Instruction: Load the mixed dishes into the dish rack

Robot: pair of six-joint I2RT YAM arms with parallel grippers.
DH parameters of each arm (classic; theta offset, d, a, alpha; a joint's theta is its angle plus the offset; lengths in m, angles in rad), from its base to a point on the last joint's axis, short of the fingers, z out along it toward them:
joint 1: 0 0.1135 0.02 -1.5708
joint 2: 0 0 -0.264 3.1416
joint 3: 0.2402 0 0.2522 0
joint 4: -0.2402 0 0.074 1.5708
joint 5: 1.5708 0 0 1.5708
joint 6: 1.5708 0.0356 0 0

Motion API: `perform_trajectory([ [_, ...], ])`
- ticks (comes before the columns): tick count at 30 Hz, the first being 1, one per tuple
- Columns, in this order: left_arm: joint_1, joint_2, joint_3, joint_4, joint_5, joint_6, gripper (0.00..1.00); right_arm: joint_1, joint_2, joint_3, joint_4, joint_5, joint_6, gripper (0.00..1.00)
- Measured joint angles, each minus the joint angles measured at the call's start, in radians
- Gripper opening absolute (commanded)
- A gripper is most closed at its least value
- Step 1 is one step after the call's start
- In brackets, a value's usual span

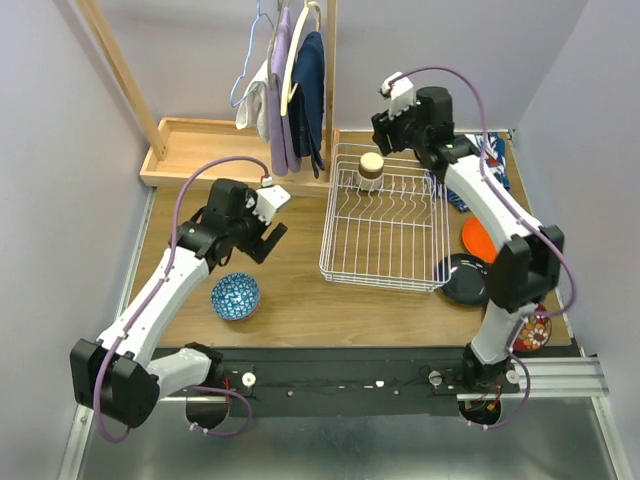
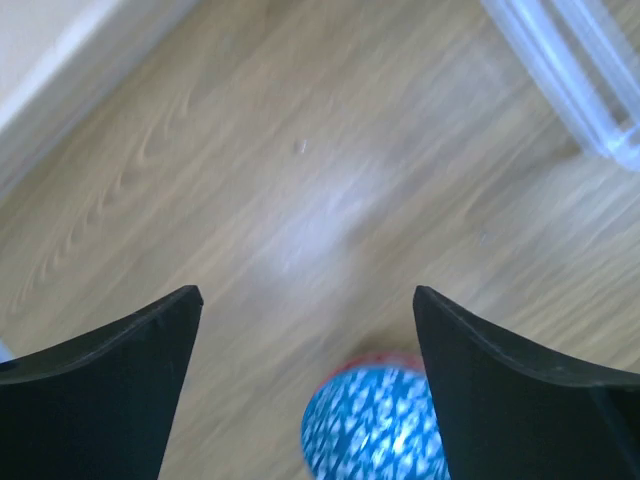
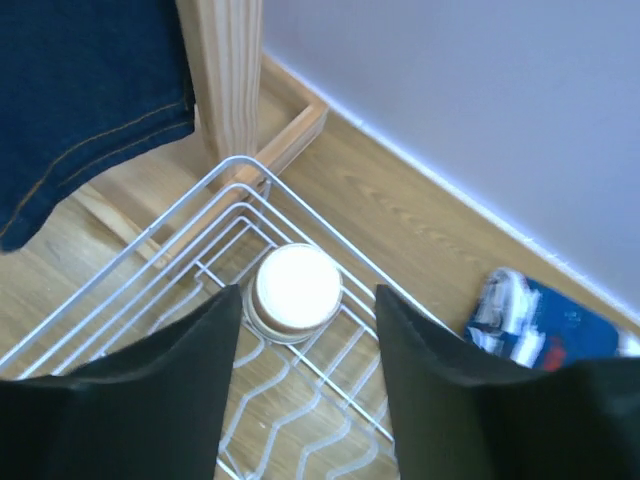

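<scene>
Currently, cup (image 1: 371, 165): upright in the far left corner of the rack (image 1: 385, 280).
Rack: on the table (image 1: 300, 310), toward its far edge, right of middle.
Right gripper (image 3: 307, 295): jaws apart, above the cup, holding nothing.
Left gripper (image 2: 306, 292): jaws wide apart, empty, over bare wood just beyond the blue bowl (image 1: 235, 296).
Blue bowl: toward the table's near left corner.
Orange plate (image 1: 475, 238), black plate (image 1: 465, 278): by the table's right edge, just beside the rack.

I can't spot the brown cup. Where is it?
In the top view, the cup stands near the far left corner of the white dish rack, just below the right gripper.
</scene>
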Motion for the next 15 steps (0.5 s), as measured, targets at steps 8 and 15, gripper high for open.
perform_trajectory([
  [8,0.036,-0.190,-0.111,-0.308,-0.023,0.241,0.82,0.000,-0.246,-0.175,-0.004,0.051,-0.006,0.81],
  [15,0.001,-0.237,-0.151,-0.465,0.033,0.302,0.80,0.000,-0.273,-0.294,-0.025,0.071,-0.002,0.81],
])
